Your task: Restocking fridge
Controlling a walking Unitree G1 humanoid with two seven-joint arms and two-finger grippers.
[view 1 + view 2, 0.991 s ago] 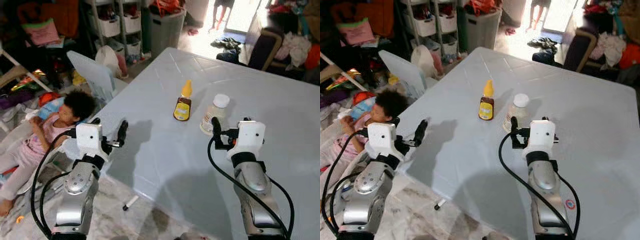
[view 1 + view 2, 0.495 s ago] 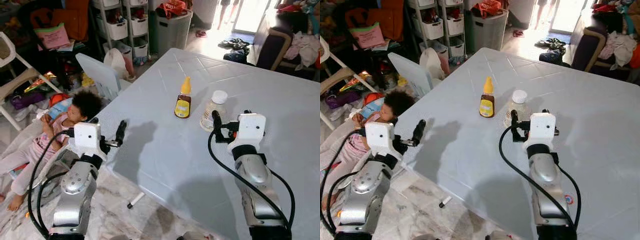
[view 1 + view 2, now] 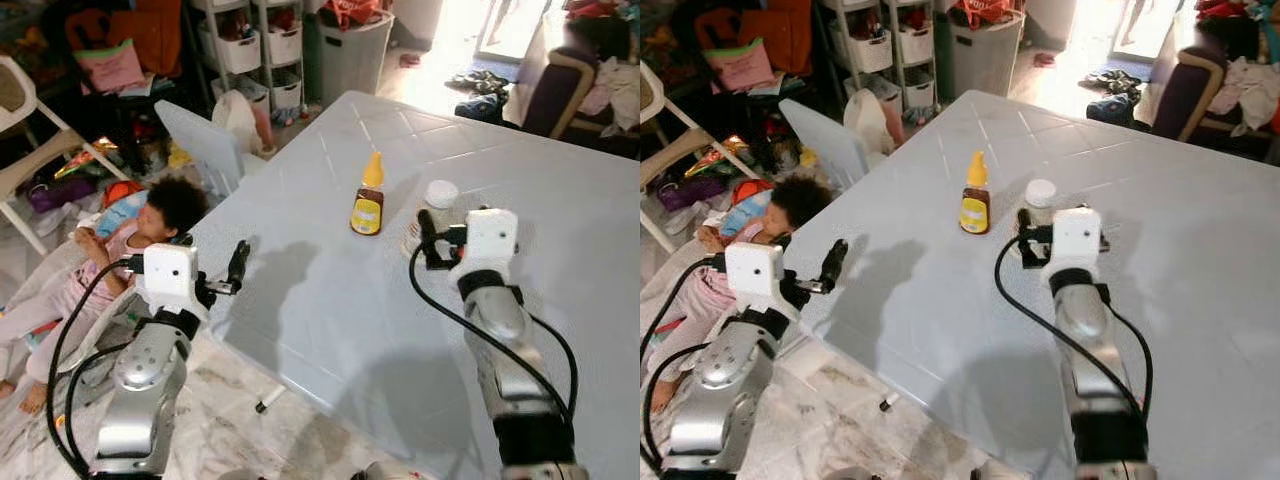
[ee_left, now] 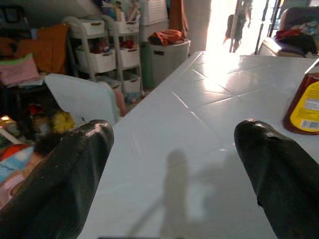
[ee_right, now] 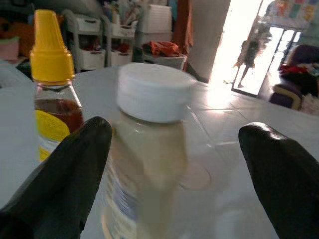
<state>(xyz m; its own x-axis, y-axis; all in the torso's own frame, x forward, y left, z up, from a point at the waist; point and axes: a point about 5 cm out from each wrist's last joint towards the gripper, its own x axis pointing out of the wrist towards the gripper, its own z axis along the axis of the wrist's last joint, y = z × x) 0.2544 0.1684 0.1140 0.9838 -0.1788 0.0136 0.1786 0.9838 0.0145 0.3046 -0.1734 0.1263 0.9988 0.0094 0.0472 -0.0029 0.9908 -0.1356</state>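
While the left gripper (image 3: 238, 268) hovers spread at the pale tiled table's (image 3: 330, 300) left edge, the right gripper (image 5: 172, 149), fingers apart, flanks a white-capped clear jar (image 5: 147, 149).

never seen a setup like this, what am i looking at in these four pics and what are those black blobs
It is a humanoid robot with two silver arms, each ending in a gripper of two long black fingers. The two wide pictures come from cameras on its head, looking down at a white table. The other two come from cameras on its wrists, looking out between the fingers; the black blobs are those fingers.

On the table stand a honey bottle with a yellow cap and a jar with a white lid. The right gripper is open with the jar between its fingers, not yet gripped. The left gripper is open and holds nothing, at the table's edge. A child reclines in a low seat beside the table.
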